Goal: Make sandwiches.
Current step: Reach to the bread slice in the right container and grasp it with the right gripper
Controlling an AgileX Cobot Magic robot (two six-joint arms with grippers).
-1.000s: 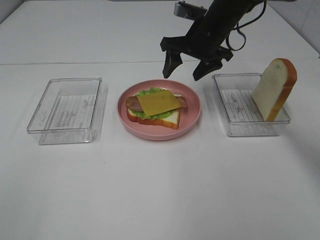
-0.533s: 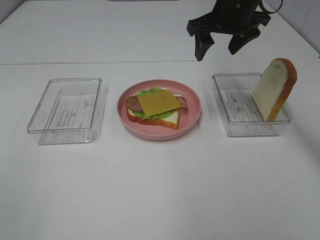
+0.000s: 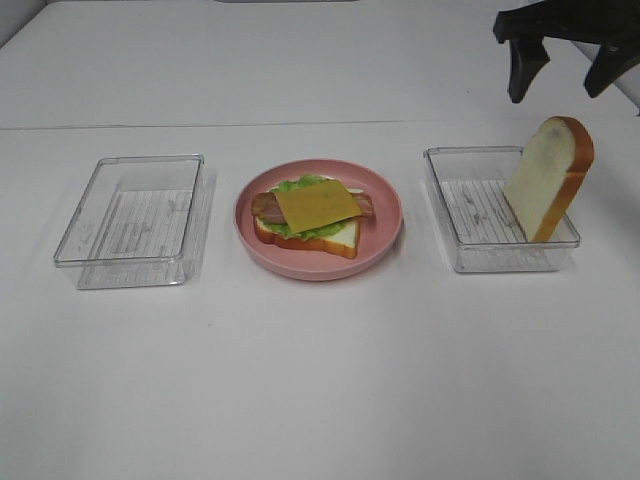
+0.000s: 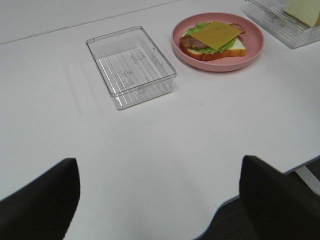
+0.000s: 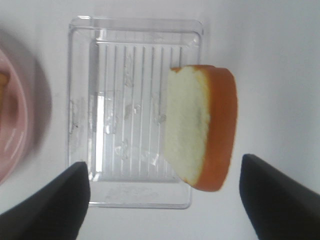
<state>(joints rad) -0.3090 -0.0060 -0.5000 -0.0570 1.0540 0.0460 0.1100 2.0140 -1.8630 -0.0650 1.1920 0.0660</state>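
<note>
An open-faced sandwich lies on the round pink plate: one white bread slice with lettuce, bacon and a yellow cheese square on top. It also shows in the left wrist view. A second thick bread slice leans upright in the right clear box. My right gripper is open and empty, hovering above and behind that slice. In the right wrist view the slice lies just ahead of the gripper. My left gripper is open and empty, high over the table's near-left part.
An empty clear box stands left of the plate; it also shows in the left wrist view. The white table's front edge runs close to the left gripper. The plate's rim shows beside the right box.
My right gripper has moved from over the plate's back edge to the right and up, ending above the leaning bread slice. It stayed open. The food and boxes have not moved.
</note>
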